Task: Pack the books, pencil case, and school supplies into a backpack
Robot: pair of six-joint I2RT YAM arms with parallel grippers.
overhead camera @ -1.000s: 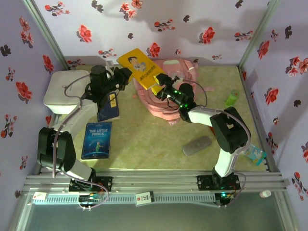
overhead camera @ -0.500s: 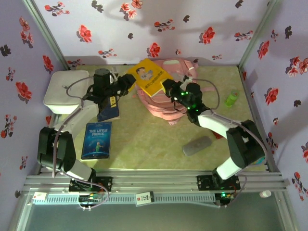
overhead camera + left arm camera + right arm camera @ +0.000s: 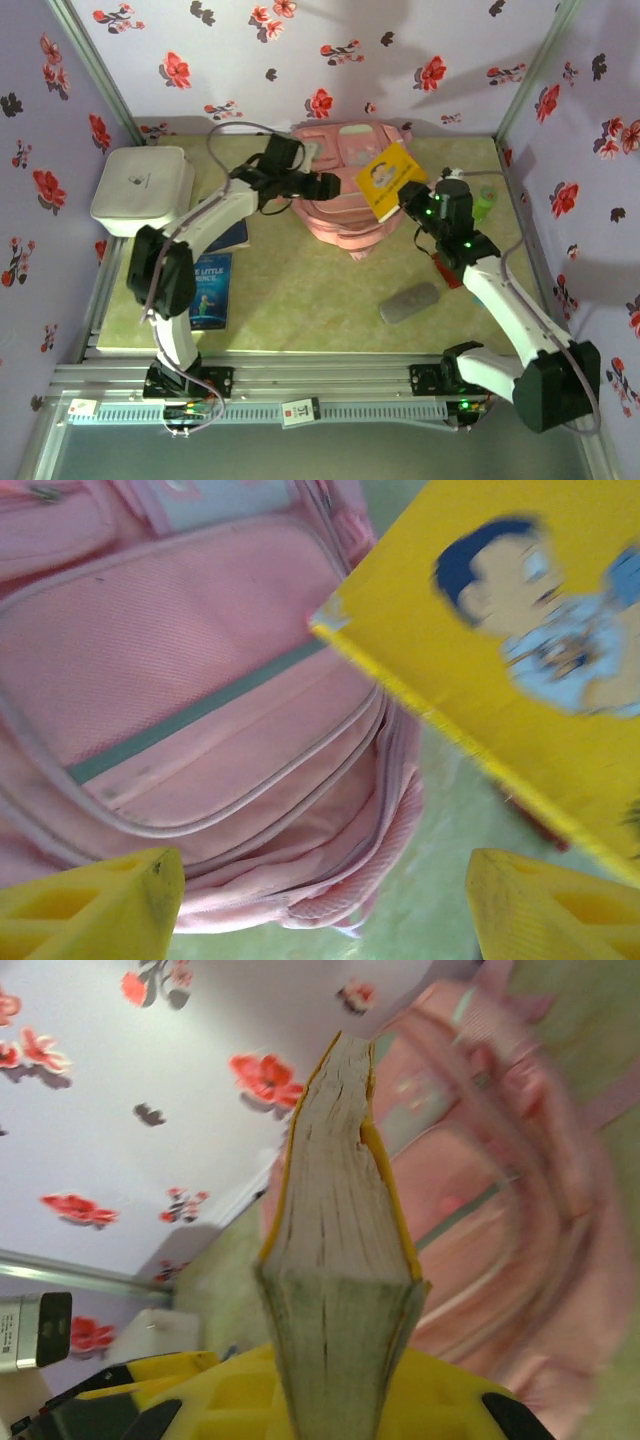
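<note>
One yellow book (image 3: 388, 178) tight in the right hand (image 3: 409, 199), beside the backpack (image 3: 338, 218); left hand (image 3: 327, 186) open.

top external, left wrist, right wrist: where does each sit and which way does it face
Top external: above and behind the robot, looking down on the table; left arm and right arm show.
Left wrist: on the left arm, facing the backpack; open left gripper at the bottom edge.
Right wrist: on the right arm, facing along the yellow book clamped in the right gripper.
All three share the backpack and yellow book.
</note>
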